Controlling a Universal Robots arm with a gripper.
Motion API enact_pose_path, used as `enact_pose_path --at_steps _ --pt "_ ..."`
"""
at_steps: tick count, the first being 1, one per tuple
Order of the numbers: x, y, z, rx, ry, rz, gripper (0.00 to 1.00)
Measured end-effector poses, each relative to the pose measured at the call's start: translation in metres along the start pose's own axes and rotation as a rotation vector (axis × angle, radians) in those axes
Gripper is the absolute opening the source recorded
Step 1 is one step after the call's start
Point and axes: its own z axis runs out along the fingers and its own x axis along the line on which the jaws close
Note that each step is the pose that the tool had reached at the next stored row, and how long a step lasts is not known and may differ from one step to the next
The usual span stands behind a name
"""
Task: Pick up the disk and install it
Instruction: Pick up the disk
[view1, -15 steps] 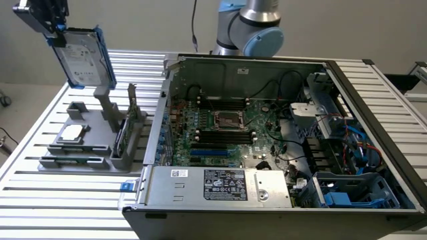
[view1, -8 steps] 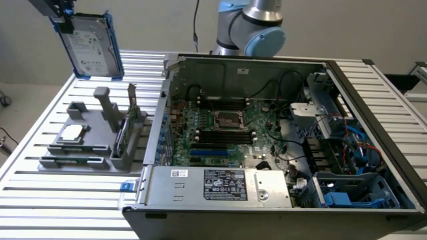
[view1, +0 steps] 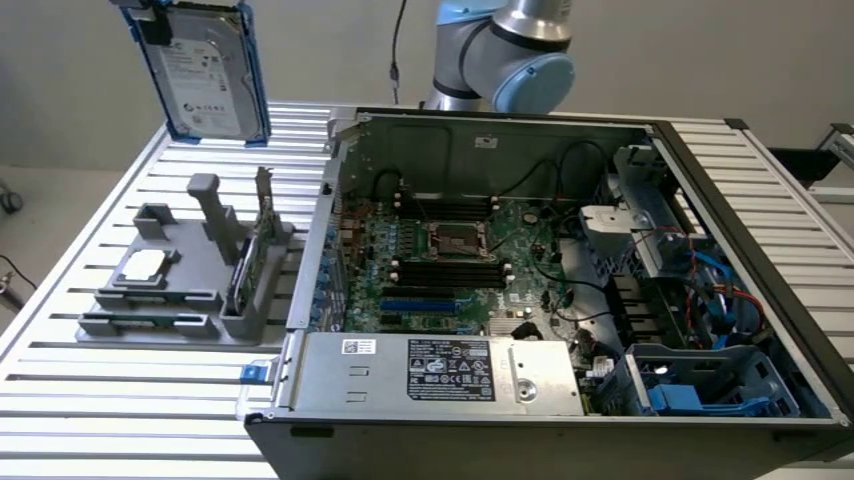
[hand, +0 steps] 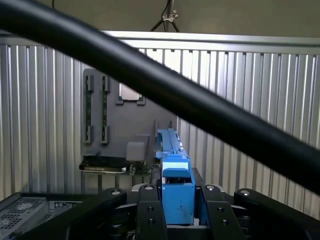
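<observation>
clamped on the disk (view1: 207, 75) by its blue carrier frame, gripper (hand: 177, 202) partway closed, fingers (hand: 150, 212) pressed against either side of the blue plastic. held upright and high at the far end of the exterior view's left, above the ribbed table (view1: 80, 400) and over the grey fixture (view1: 174, 300), touching neither. white label facing the exterior camera. on the fixture below, a small square chip (view1: 144, 263) lying flat. to the exterior view's right, the open computer case (view1: 507, 140), with a drive cage (view1: 707, 365) at its near right corner holding another blue carrier (view1: 674, 398), well apart from the disk.

judged from this: pick-up done, carrying in hand, install not yet done. calls for a firm clamp, clearance over the case wall, and squaring the carrier with a free slot; no free slot plainly seen.
</observation>
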Motion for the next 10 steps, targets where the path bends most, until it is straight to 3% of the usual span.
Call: enact_pose_path --at_steps 10 --pt "0.008 -0.0435 -0.0069 0.0 0.0 -0.001 0.33"
